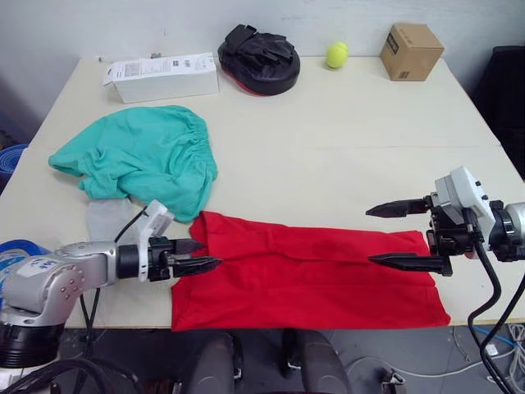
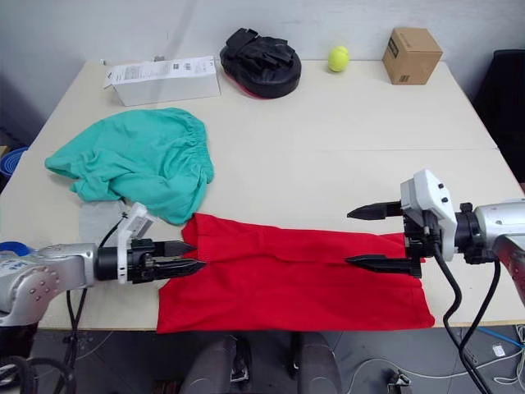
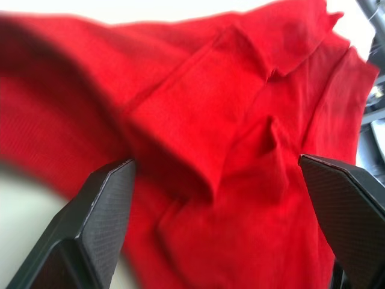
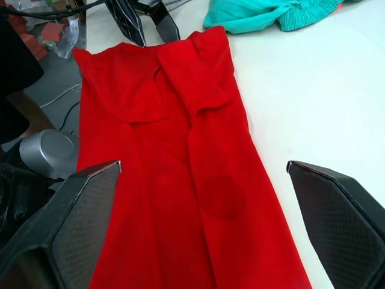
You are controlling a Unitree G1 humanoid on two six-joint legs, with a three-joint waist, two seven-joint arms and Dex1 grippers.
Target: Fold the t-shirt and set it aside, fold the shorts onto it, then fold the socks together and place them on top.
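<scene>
Two grippers flank the t-shirt (image 1: 308, 275), one at each end of it, along the near edge of the table (image 1: 344, 156).

Left to right:

1. Near the table's left edge lie the shorts (image 1: 139, 156), a teal-green heap with the gathered waistband turned toward the table's middle. The heap touches the t-shirt's upper left corner.
2. One pale grey piece, probably one of the socks (image 1: 105, 217), protrudes from under the near side of the shorts. Most of it is covered, so its shape cannot be confirmed.
3. The left gripper (image 1: 199, 255) sits at the t-shirt's left end with its fingers wide open and nothing between them. The left wrist view shows creased red fabric beyond the fingers.
4. The t-shirt is a long red strip running left to right, its sides folded inward lengthwise. Its near margin hangs over the table's near edge. A faint round darker mark appears in the right wrist view.
5. The right gripper (image 1: 385, 236) stands wide open at the t-shirt's right end, the lower finger over the fabric, the upper over bare table.

Along the far edge stand a white box (image 1: 164, 78), a black pad (image 1: 258, 57), a yellow-green ball (image 1: 336, 55) and a cardboard box (image 1: 411, 51). The white box carries printed text that is too small to read.
</scene>
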